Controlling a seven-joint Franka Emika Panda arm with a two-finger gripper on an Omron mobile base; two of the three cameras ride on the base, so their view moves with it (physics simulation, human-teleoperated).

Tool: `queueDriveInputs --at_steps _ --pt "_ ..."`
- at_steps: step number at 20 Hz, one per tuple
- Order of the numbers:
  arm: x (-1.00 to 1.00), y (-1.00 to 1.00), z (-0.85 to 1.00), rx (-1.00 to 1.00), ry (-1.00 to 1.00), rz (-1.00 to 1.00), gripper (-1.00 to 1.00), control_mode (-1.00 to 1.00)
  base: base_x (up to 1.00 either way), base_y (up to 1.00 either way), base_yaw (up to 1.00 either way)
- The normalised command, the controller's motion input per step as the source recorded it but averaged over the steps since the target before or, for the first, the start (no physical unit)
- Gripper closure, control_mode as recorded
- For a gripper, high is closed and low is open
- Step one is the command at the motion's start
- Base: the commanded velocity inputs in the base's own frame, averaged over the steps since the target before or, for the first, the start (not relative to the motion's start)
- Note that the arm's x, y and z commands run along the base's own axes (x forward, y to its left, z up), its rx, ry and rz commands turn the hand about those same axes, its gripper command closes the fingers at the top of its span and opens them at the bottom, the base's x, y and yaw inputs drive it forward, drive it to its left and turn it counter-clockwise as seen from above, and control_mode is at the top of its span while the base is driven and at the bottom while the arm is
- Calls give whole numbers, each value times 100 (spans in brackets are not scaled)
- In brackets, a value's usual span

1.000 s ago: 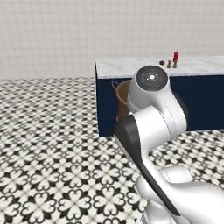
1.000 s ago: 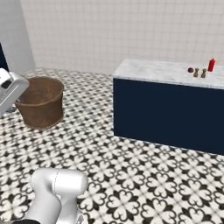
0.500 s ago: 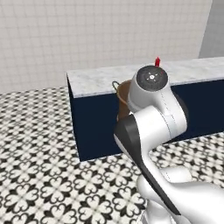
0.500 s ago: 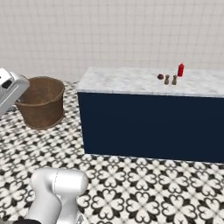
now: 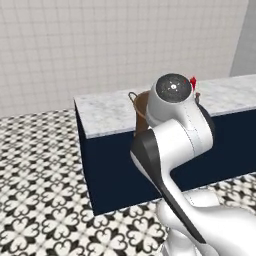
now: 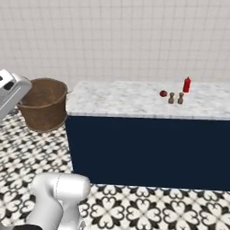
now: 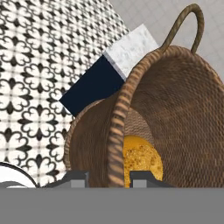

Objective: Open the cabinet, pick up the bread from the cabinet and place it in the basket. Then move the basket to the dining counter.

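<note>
**Basket held at the rim, bread inside, tabletop ahead**

Jaws [image 7: 108, 177] closed on the basket [image 7: 175, 118] rim, one dark fingertip [image 7: 74, 178] outside the woven wall, the other inside. Bread [image 7: 141, 159] at the bottom of the basket, just past the inner fingertip, golden-orange, resting against the weave. One loop handle [image 7: 186, 24] standing up from the far rim in the hand view.

From the left base view: white arm [image 5: 175, 135] rising in front, basket [image 5: 141, 107] mostly hidden behind it, one small handle and a strip of brown weave showing at the arm's left edge. From the right base view: basket [image 6: 42, 104] held off the patterned floor [image 6: 134, 204], at the left, its rim about level with the marble top, beside the tabletop's left end. Touching the end or apart: cannot tell.

Beyond the basket: dining tabletop [image 6: 134, 101], white-grey veined marble over a plain navy base [image 6: 148, 150]. Farther along the marble, toward its right: a small dark red round thing [image 6: 163, 93], two small brown shakers [image 6: 175, 98] just beside it, a red bottle [image 6: 187, 84] behind them. Farthest back: pale tiled wall [image 6: 112, 40].
</note>
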Motion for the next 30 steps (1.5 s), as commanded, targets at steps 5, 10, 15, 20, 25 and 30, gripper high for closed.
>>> queueDriveInputs --at_steps 5,10,15,20,25,30 --pt "0 0 0 0 0 0 100 100 100 -14 0" --pt "0 0 0 0 0 0 100 100 99 -26 -5" --pt "0 0 0 0 0 0 100 100 48 -32 -12" --pt "0 0 0 0 0 0 100 100 65 -31 -10" --pt "0 0 0 0 0 0 100 100 40 -29 -1" --pt "0 0 0 0 0 0 100 100 43 -18 6"
